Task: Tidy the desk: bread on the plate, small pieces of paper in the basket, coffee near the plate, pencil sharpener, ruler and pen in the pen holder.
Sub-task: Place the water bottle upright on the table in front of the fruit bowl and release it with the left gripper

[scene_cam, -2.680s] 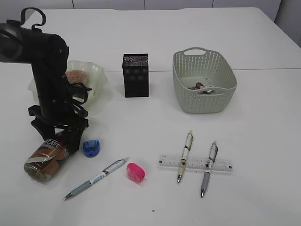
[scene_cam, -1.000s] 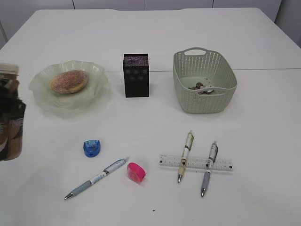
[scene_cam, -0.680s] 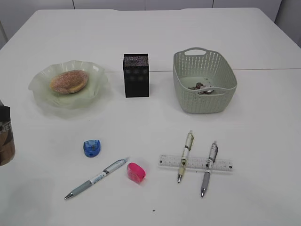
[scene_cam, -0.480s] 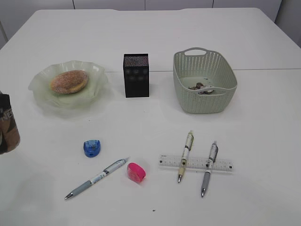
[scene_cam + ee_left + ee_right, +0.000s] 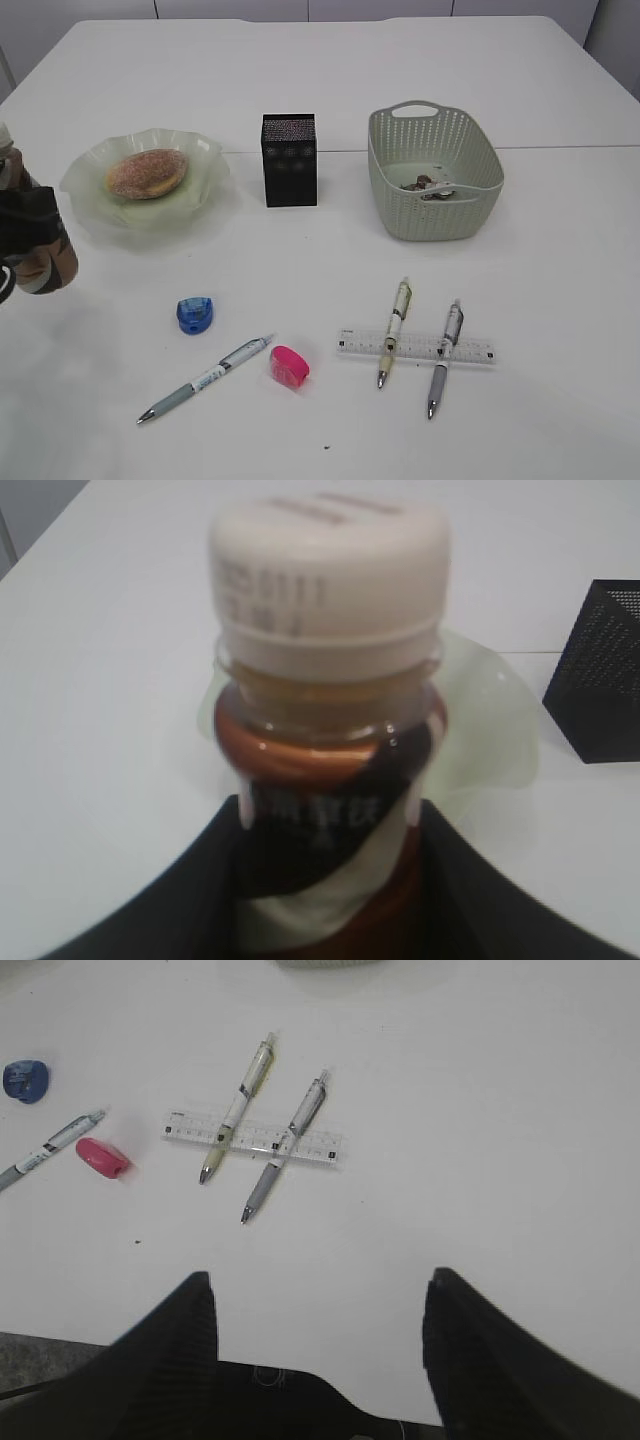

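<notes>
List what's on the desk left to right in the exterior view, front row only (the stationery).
Grey pen → blue pencil sharpener → pink pencil sharpener → yellowish pen → dark grey pen. The ruler lies under those last two pens and spans both, so it has no single slot.

Between my black fingers (image 5: 160, 900) sits a brown plastic coffee bottle (image 5: 325, 810) with a cream-white cap and a dark-and-white swirled label; behind it, a translucent pale green ruffled plate (image 5: 490, 720).

Two pens (image 5: 236, 1110) (image 5: 285, 1146) lie across the ruler (image 5: 252, 1138) on the white tabletop (image 5: 480, 1140). A pink sharpener (image 5: 102, 1157) and a blue sharpener (image 5: 24, 1079) sit near the left edge. The right pincer (image 5: 315, 1350) is wide open with nothing in it.
</notes>
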